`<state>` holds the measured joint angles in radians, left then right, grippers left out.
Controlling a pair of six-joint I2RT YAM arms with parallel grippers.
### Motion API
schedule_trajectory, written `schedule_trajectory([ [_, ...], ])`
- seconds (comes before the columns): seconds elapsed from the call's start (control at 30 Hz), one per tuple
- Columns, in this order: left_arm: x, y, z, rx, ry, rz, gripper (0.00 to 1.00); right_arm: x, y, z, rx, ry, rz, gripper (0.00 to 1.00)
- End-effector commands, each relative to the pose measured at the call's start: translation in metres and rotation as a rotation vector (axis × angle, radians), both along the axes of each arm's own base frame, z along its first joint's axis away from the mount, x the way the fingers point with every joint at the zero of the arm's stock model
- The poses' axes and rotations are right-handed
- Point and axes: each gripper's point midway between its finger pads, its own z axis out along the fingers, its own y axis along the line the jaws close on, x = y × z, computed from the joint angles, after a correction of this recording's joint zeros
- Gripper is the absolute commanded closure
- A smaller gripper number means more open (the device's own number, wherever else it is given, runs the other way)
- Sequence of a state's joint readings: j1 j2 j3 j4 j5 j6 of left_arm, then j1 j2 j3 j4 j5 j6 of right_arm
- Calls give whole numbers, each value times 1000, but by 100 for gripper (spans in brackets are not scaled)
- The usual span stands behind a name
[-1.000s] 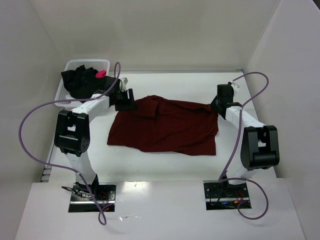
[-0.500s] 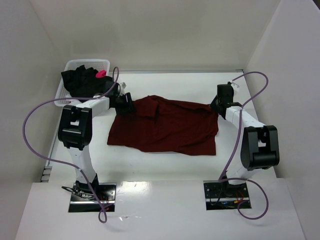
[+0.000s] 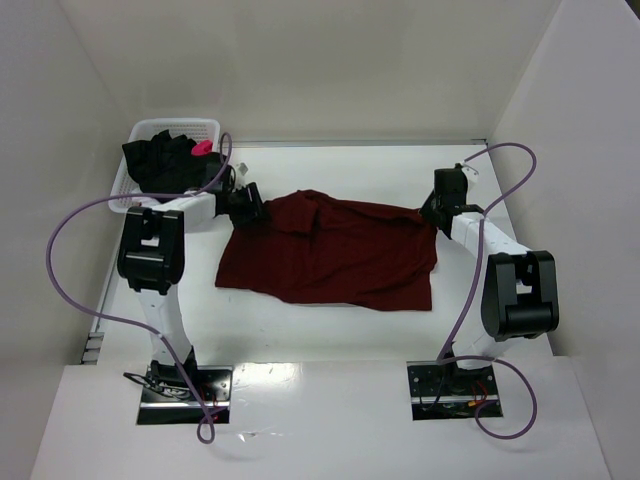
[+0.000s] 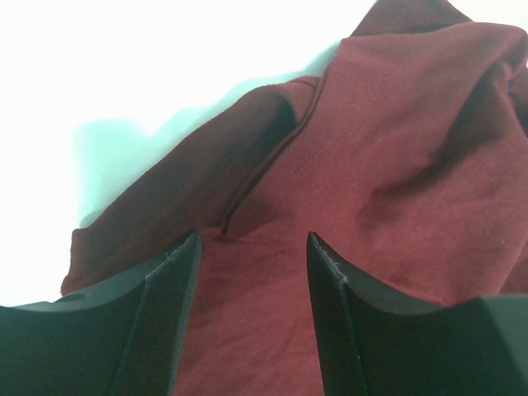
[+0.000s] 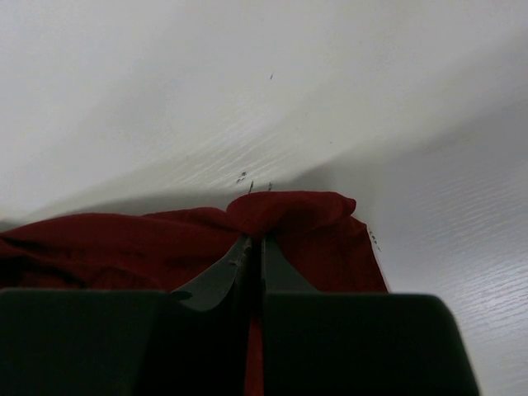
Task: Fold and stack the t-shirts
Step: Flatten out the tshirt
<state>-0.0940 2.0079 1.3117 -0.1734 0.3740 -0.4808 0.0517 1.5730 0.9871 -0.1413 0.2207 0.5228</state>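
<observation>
The maroon t-shirt [image 3: 330, 255] lies spread and rumpled in the middle of the table. My left gripper [image 3: 248, 206] is at its far left corner. In the left wrist view that gripper [image 4: 253, 241] is open, its two fingers [image 4: 169, 313] standing apart just over the maroon cloth [image 4: 396, 124] beside a seam. My right gripper [image 3: 432, 214] is at the shirt's far right corner. In the right wrist view it [image 5: 256, 241] is shut on a bunched fold of maroon cloth [image 5: 313, 219]. The black t-shirt [image 3: 160, 162] with its pink mark [image 3: 202, 147] is heaped in the basket.
The white mesh basket [image 3: 206, 126] stands at the far left corner, close behind my left arm. White walls close in the table at the back and both sides. Purple cables loop beside each arm.
My left arm has drawn in, its elbow shifting back, and the gripper has settled a little lower onto the shirt's left corner. The right arm and the shirt have not moved.
</observation>
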Motion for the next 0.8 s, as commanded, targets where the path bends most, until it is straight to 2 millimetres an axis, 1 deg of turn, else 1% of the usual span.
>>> schedule_trajectory([
  [0.0, 14, -11, 6, -63, -37, -22, 38, 14, -6, 24, -24, -86, -13, 93],
  [0.03, 13, -11, 2, -67, -24, -15, 38, 14, -6, 24, -24, -86, -13, 93],
  [0.1, 14, -13, 4, -77, -34, -23, 38, 14, -6, 24, -24, -86, -13, 93],
  [0.17, 15, -16, 7, -97, -40, -28, 42, 14, -6, 20, -25, -77, -12, 93],
  [0.23, 18, -17, 10, -98, -49, -29, 43, 14, -6, 20, -25, -77, -12, 93],
  [0.37, 17, -18, 11, -107, -48, -36, 47, 16, -6, 20, -25, -77, -12, 93],
  [0.4, 20, -18, 14, -108, -57, -37, 47, 16, -6, 20, -25, -77, -12, 93],
  [0.47, 20, -19, 6, -107, -46, -36, 47, 16, -6, 16, -25, -68, -12, 93],
  [0.5, 20, -19, 6, -112, -42, -30, 47, 16, -6, 16, -25, -68, -12, 93],
  [0.53, 19, -19, 2, -111, -33, -29, 48, 16, -6, 16, -25, -68, -12, 93],
  [0.57, 19, -19, 2, -111, -33, -29, 48, 16, -6, 16, -25, -68, -12, 93],
  [0.6, 25, -18, 2, -110, -41, -16, 48, 16, -6, 16, -25, -68, -12, 93],
  [0.63, 25, -17, 1, -103, -42, -10, 48, 16, -6, 16, -25, -68, -12, 93],
  [0.67, 28, -17, 4, -103, -51, -10, 48, 18, -6, 20, -25, -77, -12, 93],
  [0.7, 29, -14, -2, -89, -40, 12, 48, 18, -6, 20, -25, -77, -12, 93],
  [0.77, 33, -13, 1, -82, -50, 18, 51, 18, -6, 20, -25, -77, -12, 93],
])
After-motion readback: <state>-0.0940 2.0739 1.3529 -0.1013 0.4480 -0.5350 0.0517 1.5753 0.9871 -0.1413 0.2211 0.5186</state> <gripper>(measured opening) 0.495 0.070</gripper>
